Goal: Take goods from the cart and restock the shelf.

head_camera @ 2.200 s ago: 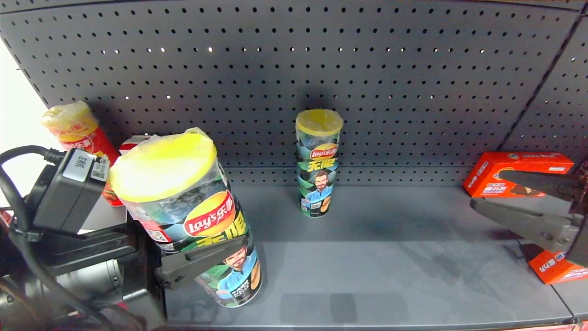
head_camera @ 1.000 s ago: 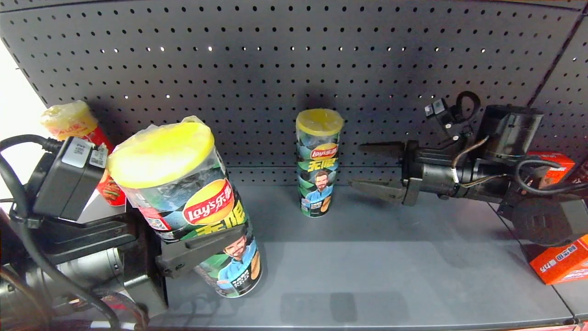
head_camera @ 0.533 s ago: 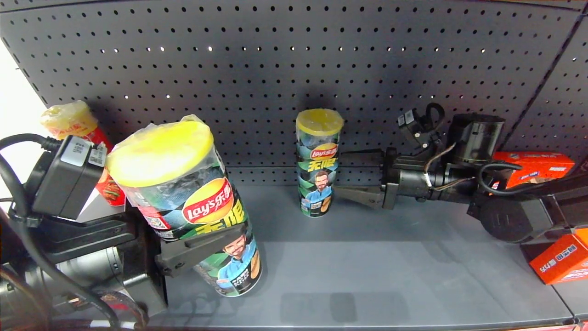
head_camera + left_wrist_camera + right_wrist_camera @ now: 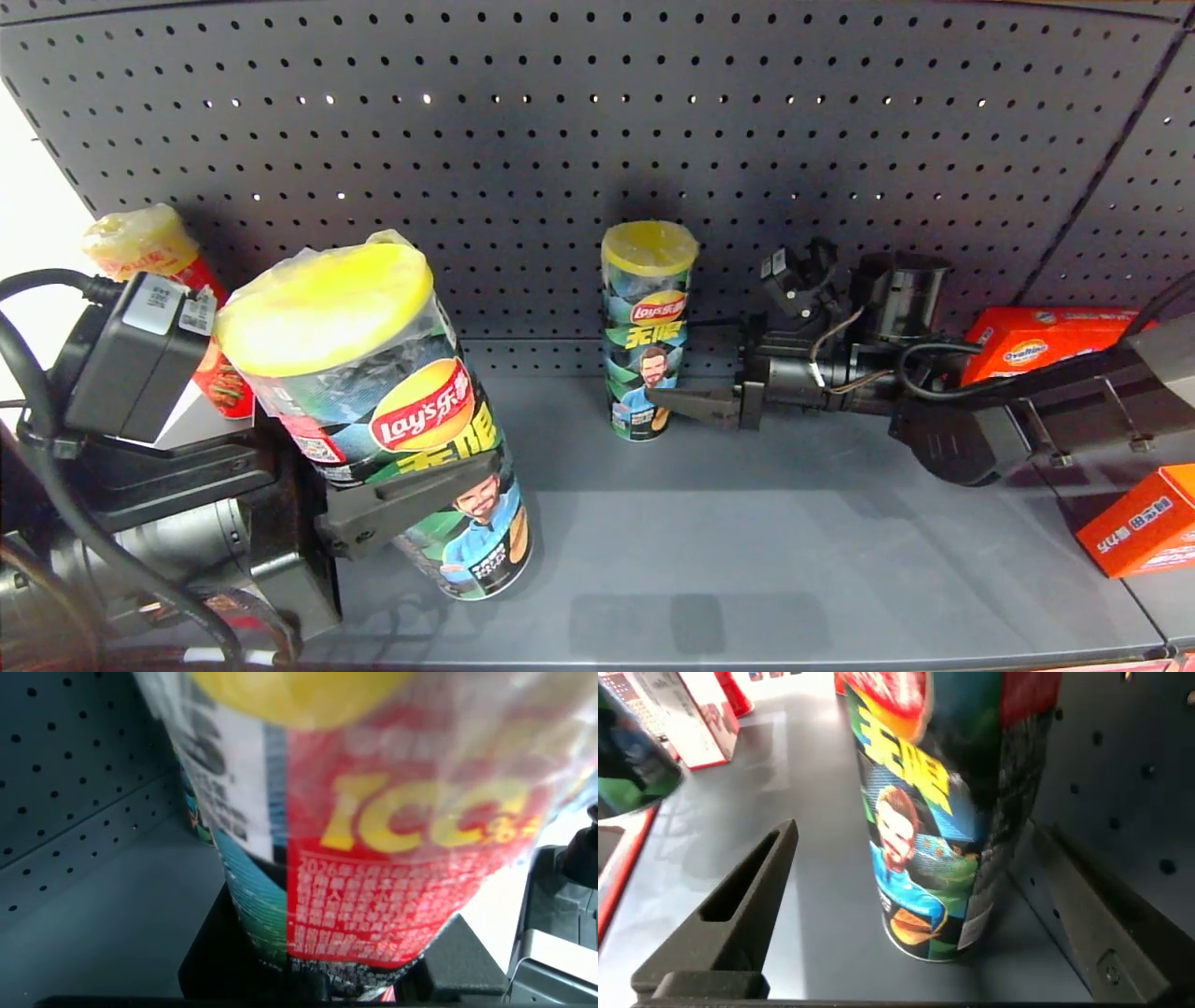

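1. Currently, the shelf (image 4: 747,560) carries a standing chip can (image 4: 648,331), upright near the pegboard wall (image 4: 597,140), with its yellow lid on under clear film.
2. A held chip can (image 4: 373,411) of the same kind hangs tilted at the shelf's front left, also lidded and film-wrapped.
3. The left tool (image 4: 425,476) is clamped across the held chip can's lower half.
4. The right tool (image 4: 681,373) has its jaws apart, one finger on each side of the standing chip can near its base. Whether either finger touches it is unclear.
5. Both cans wear green-and-black labels with a man's portrait and a red-and-yellow oval logo. The held one's back has a red panel of blurred small print.
6. A red can (image 4: 154,261) leans at the far left, and orange boxes (image 4: 1055,345) lie at the right.
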